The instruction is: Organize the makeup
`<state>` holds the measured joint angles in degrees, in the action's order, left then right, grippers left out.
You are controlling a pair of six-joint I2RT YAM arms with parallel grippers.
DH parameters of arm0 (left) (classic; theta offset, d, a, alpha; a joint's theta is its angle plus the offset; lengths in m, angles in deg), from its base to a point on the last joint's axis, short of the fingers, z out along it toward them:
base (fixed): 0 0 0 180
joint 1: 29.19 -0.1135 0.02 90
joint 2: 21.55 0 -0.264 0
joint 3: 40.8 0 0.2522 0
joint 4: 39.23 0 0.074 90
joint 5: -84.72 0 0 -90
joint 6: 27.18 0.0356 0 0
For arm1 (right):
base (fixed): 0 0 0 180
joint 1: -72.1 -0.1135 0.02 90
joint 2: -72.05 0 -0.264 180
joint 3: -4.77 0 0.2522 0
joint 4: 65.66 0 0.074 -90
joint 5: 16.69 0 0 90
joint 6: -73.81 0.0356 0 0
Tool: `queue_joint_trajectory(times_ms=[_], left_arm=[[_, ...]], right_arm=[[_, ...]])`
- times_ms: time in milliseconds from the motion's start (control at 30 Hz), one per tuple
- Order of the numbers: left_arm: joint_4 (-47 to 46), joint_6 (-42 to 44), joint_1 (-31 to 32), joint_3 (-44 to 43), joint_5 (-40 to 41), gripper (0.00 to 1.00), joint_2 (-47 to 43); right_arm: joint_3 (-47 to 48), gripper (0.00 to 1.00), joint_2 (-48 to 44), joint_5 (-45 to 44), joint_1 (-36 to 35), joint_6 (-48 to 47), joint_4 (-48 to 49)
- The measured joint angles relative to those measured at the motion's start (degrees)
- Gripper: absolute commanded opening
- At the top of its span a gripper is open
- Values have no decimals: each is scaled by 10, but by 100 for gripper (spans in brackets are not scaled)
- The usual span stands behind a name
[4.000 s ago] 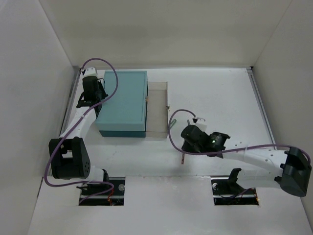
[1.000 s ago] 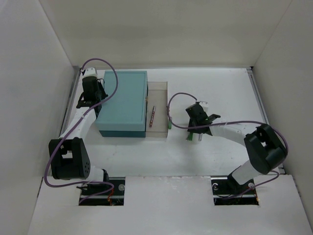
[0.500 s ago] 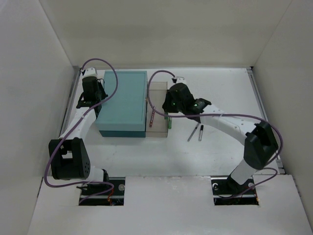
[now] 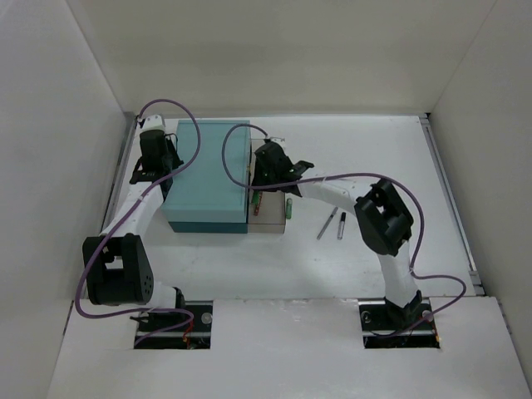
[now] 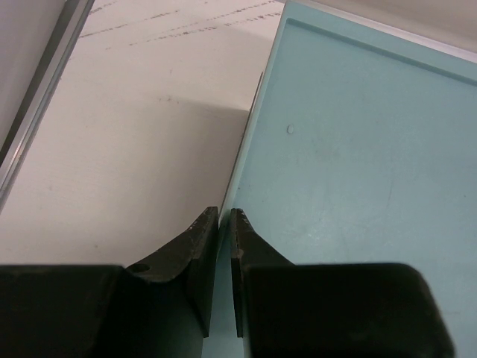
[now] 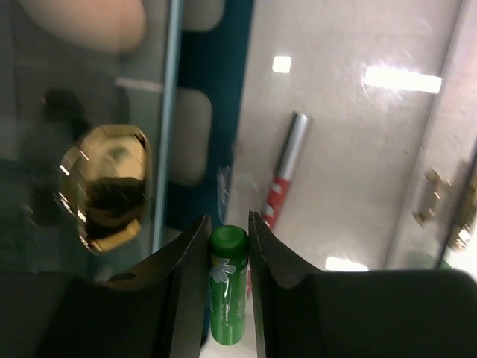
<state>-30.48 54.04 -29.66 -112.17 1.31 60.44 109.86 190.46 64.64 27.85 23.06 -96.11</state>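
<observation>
My right gripper (image 6: 227,224) is shut on a green tube (image 6: 226,294) with a white flower print. It hangs over the clear drawer (image 4: 270,146), close to the teal box (image 4: 208,170). On the drawer floor lies a red pencil (image 6: 286,173) with a silver cap, seen from above as the red pencil (image 4: 258,203). A second green tube (image 4: 289,208) lies by the drawer's outer wall. Two dark pencils (image 4: 327,224) rest on the table to the right. A brown-gold round pot (image 6: 106,188) and a peach sponge (image 6: 83,19) show through clear plastic. My left gripper (image 5: 223,216) is shut, at the box's left edge.
The teal box's flat lid (image 5: 358,164) fills the right of the left wrist view, with bare white table (image 5: 141,142) to its left. White walls enclose the table on three sides. A small gold handle (image 6: 430,204) sits on the drawer's front wall.
My right gripper has carried the green tube leftward from the table right of the drawer to over the drawer beside the box. The left arm has not moved.
</observation>
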Motion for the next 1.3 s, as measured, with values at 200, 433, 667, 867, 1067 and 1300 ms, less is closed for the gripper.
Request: queue_joint_trajectory(times_ms=[200,433,667,867,1067,1300], left_arm=[[0,0,0,0,0,9,0],[0,0,0,0,0,9,0],[-1,0,0,1,0,9,-1],[-2,0,0,3,0,9,-1],[-2,0,0,3,0,9,-2],[-1,0,0,3,0,9,-3]], right_arm=[[23,50,11,-4,0,12,-5],[-27,50,-31,-14,0,13,-6],[-226,50,-237,-52,11,13,2],[-356,50,-339,-88,62,36,-14],[-432,49,-331,-97,94,58,-45],[-413,36,-264,-101,97,71,-33]])
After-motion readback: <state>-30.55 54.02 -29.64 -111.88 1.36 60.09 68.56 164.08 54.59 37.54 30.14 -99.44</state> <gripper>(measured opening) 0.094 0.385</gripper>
